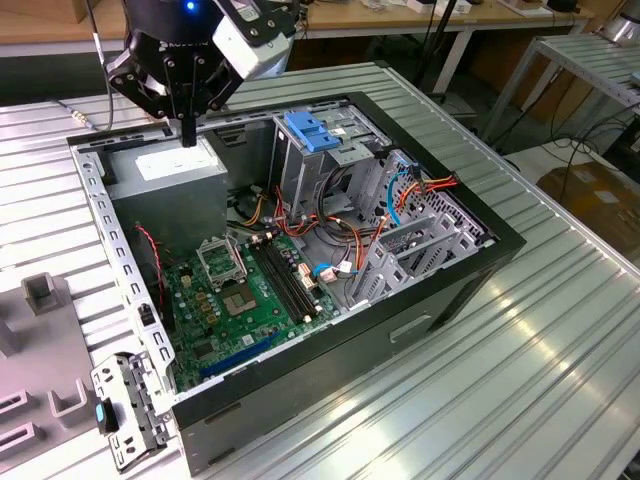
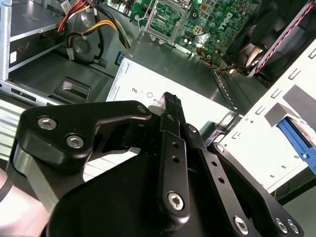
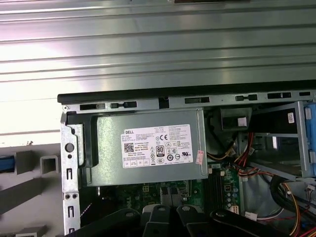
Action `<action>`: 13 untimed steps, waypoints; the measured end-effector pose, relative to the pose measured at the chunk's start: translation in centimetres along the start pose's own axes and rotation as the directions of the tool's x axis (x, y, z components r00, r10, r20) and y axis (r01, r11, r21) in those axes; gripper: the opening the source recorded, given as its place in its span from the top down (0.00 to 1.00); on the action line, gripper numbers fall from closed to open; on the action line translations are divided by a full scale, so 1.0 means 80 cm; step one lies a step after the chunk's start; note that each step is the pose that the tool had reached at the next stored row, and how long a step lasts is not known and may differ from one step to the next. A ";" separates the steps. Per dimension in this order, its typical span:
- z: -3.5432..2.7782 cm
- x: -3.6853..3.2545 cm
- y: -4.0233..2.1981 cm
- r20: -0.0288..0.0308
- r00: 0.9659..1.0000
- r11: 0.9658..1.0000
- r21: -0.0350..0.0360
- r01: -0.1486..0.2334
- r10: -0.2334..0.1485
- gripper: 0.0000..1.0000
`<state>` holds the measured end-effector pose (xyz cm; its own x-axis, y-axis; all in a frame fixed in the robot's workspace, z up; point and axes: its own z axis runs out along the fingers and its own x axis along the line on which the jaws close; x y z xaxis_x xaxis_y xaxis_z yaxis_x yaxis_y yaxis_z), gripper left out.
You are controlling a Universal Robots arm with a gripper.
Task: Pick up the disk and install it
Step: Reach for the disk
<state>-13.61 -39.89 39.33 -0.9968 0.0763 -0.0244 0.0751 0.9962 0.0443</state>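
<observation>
**Disk** (image 1: 400, 180): a unit with light blue rails. It stands in a grey fixture block on the table outside the computer case, beyond the exterior view's left edge. Other grey fixture blocks stand just beside it, and its label face cannot be made out. It is well apart from the gripper.

**Gripper** (image 1: 187, 135): black, with its fingers drawn together and nothing held between them. It hangs over the power-supply box at the case's corner toward the exterior view's left. In the second wrist view the fingers (image 2: 171, 106) are over the box's white label. Whether they touch the box cannot be told.

**Power-supply box** (image 1: 170, 175): grey metal with a white label on its top face. It is seated against the case's rim, as the first wrist view (image 3: 148, 148) shows.

**Blue bracket** (image 1: 312, 132): sits atop the tall metal cage (image 1: 300, 185), between the power-supply box and the drive bay.

**Motherboard** (image 1: 240, 300): green. It lies flat on the case floor, near the case's front edge in the exterior view.

**Computer case** (image 1: 430, 300): black-walled and open on top. It lies on the table.

**Table** (image 1: 560, 340): ribbed metal. Grey fixture blocks (image 1: 40, 295) rest at its edge toward the exterior view's left.
</observation>
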 end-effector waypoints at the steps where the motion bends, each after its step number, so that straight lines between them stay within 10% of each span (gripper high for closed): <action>1: 0.0000 0.0015 -0.0001 0.000 1.000 1.000 0.000 0.000 0.000 0.89; 13: -0.0003 0.0103 -0.0008 0.000 1.000 1.000 0.000 0.000 0.000 0.89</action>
<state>-14.43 -39.89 39.33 -0.9968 0.0762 -0.0244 0.0751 0.9962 0.0443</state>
